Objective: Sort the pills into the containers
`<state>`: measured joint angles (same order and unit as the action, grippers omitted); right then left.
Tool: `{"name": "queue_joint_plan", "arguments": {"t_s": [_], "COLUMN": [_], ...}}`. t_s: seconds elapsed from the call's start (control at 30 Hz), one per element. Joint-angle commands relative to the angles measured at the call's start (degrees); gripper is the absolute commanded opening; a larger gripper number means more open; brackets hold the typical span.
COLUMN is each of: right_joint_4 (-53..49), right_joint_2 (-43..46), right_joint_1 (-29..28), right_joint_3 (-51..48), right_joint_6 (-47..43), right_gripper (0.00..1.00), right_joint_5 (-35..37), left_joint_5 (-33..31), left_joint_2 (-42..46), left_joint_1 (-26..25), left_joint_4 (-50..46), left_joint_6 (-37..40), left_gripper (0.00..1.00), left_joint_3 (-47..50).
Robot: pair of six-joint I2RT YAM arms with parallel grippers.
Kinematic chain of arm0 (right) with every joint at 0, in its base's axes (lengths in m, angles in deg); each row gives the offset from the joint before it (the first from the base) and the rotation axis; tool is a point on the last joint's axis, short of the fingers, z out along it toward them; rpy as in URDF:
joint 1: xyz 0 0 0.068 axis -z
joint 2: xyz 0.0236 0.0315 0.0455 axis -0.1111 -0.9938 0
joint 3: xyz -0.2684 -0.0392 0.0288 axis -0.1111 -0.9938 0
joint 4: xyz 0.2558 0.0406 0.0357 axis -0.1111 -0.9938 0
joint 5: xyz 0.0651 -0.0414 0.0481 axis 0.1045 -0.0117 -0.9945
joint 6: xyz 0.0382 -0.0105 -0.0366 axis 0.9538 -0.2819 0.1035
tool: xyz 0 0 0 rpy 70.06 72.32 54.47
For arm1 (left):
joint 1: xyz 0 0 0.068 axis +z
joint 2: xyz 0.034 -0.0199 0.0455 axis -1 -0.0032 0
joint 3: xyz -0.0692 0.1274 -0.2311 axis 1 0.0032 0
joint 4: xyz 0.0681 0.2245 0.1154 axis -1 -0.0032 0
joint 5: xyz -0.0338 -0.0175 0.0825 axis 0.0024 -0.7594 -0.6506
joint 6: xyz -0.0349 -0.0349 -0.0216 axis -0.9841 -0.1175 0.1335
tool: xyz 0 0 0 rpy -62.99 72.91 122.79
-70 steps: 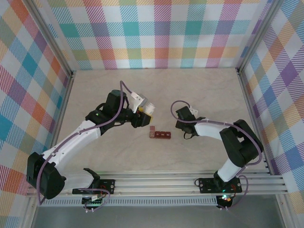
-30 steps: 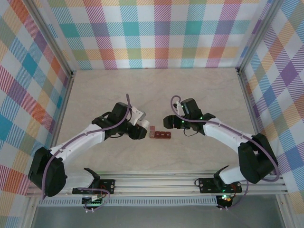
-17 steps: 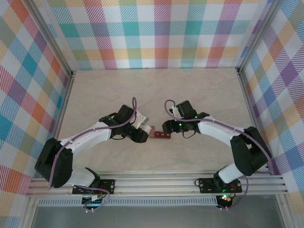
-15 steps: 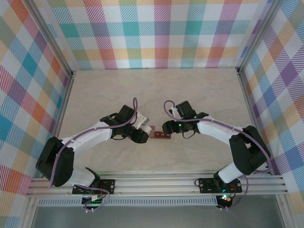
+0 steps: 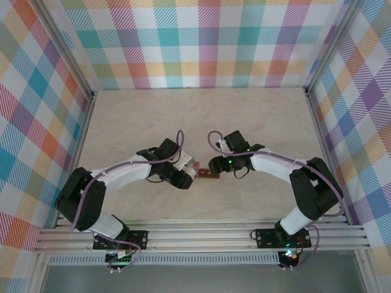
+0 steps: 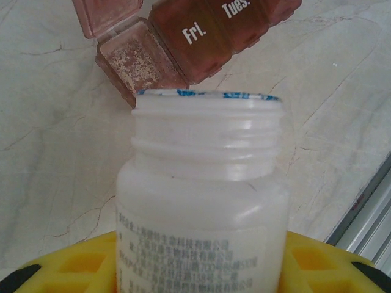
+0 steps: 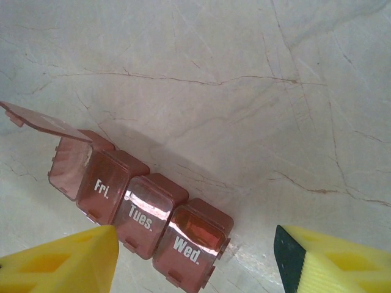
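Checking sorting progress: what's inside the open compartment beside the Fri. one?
No pills show in the open compartment, only its bare floor; the white bottle's rim covers its near edge.

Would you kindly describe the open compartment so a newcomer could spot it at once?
At the middle of the marble table lies a red-brown strip of containers. Its end compartment, beside the one marked Fri., alone has its lid flipped up.

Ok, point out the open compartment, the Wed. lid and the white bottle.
open compartment (image 6: 135, 63), left wrist view, its speckled floor
Wed. lid (image 7: 190, 240), right wrist view, the lid's middle
white bottle (image 6: 203, 194), left wrist view, body above the print
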<state>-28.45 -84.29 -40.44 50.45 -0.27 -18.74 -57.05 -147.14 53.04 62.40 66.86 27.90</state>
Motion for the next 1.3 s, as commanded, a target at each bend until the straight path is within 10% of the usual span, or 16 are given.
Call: {"name": "queue_joint_plan", "arguments": {"t_s": [0.0, 1.27], "right_joint_4": [-0.07, 2.98], "right_joint_2": [-1.01, -4.70], "right_joint_1": [-0.41, -0.48], "right_joint_3": [1.56, 1.27], "right_joint_6": [-1.30, -0.67], "right_gripper": [0.69, 0.68], "right_joint_5": [0.46, -2.98], "left_joint_5": [0.11, -2.61], "left_joint_2": [-0.80, -10.09], "left_joint_1": [-0.84, -0.94], "left_joint_4": [-1.54, -10.76], "left_joint_6": [-0.52, -2.45], "left_gripper": [0.00, 0.00], "left_joint_3": [-1.92, -10.93]}}
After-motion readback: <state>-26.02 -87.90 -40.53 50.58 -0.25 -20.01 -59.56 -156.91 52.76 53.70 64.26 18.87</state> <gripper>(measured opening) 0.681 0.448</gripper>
